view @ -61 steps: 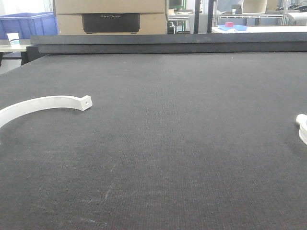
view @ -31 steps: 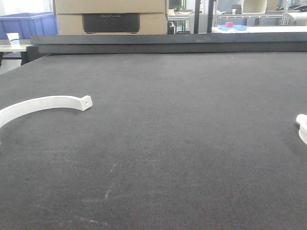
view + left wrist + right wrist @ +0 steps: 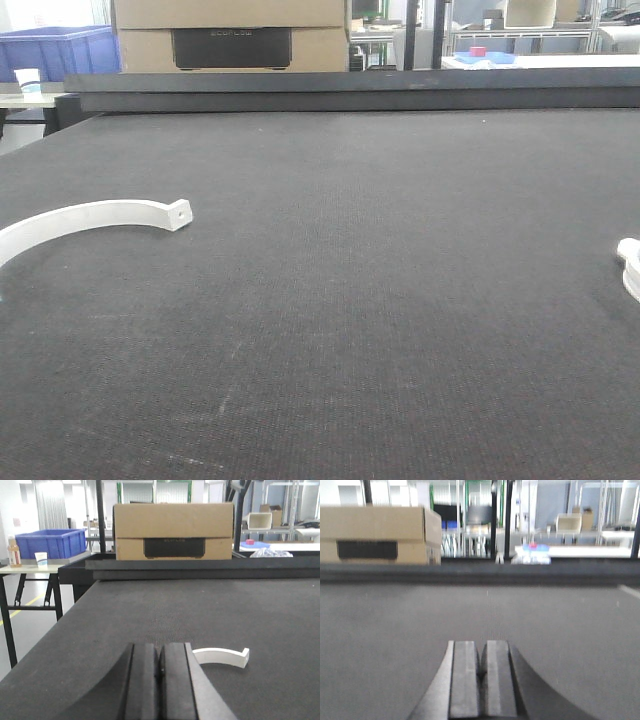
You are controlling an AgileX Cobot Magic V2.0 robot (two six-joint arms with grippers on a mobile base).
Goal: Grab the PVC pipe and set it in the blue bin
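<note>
Left claw (image 3: 160, 680): both pads pressed together, nothing between them, sitting well above the table (image 3: 400, 300)

Right claw (image 3: 482, 680): view is blurred, but the pads look closed against each other and empty too

Task item: white curved PVC piece (image 3: 90, 218) lies flat on the dark table mat, near-left side in the front view, arc running off the left edge of the picture, its squared end with a small hole pointing right. In my left wrist view the same piece (image 3: 220, 656) is just ahead and to the right of the closed pads, not touching them

Second white part (image 3: 630, 265) at the far right edge of the table, mostly cut off, can't tell what it is

Blue bin (image 3: 50, 542) is off the table, far left, on a separate side table (image 3: 30, 569) with a gap of floor between. A bottle (image 3: 14, 552) and a paper cup (image 3: 41, 558) stand beside the bin, at the side table's near edge

Obstacles: raised dark ledge (image 3: 350, 90) runs along the table's far edge. Cardboard box (image 3: 172, 530) stands behind that ledge, centre-left, to the right of the bin. Open mat between the left claw and the white piece
</note>
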